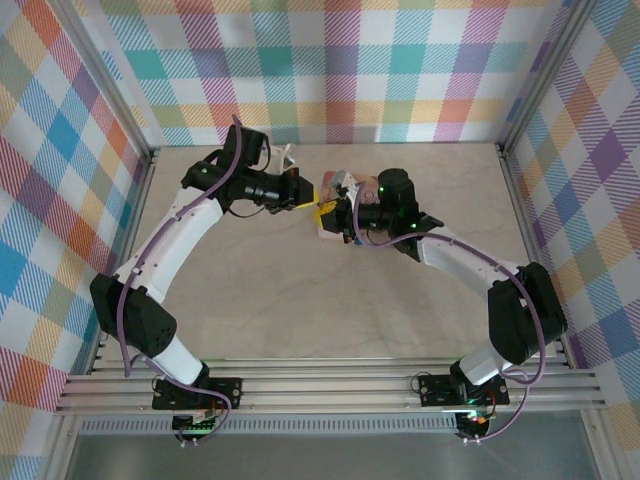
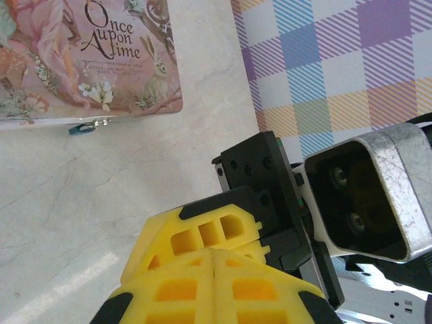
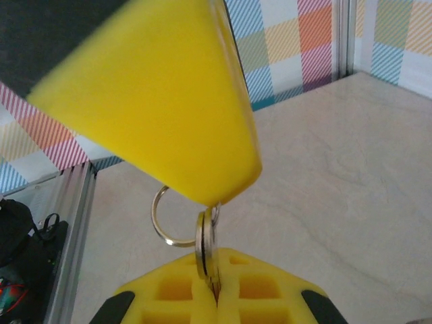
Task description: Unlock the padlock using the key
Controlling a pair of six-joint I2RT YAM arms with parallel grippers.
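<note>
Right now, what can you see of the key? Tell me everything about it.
The key is thin, silvery metal, seen edge-on and roughly upright in the right wrist view. A round wire ring of the same metal hangs from its upper end. Its lower part is pinched in the shut yellow fingers of the right gripper. Its top meets the tip of the left gripper; whether that grips it I cannot tell. It is held above the pale table.

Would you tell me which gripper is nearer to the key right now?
Right. The right gripper pinches the key between its shut fingers; the left gripper has its tip just above it, by the key ring.
</note>
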